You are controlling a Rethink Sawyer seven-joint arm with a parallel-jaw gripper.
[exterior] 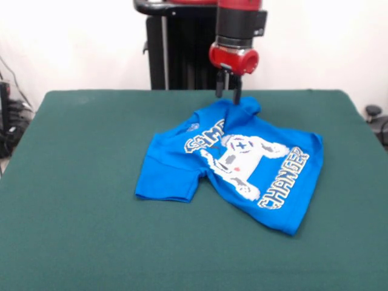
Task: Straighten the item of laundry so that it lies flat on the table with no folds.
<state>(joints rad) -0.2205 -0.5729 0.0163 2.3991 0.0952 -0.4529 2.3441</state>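
The bright blue T-shirt (242, 163) lies right of the middle of the dark green table (79, 182), print side up. The white controller and "GAME CHANGER" lettering run slantwise. Its left part is folded and creased, with one sleeve (167, 182) sticking out towards the front left, and the word "GAME" is partly bunched. The shirt's far corner (247, 108) rises in a small hump. My gripper (228, 97) hangs from the red wrist straight over that far corner. Its two dark fingers stand apart, with the tips at the cloth's edge. I see no cloth pinched between them.
The black pedestal (182, 48) stands behind the table's far edge. Cables and dark gear (9, 115) sit off the left side. A small black object (373, 112) sits off the right side.
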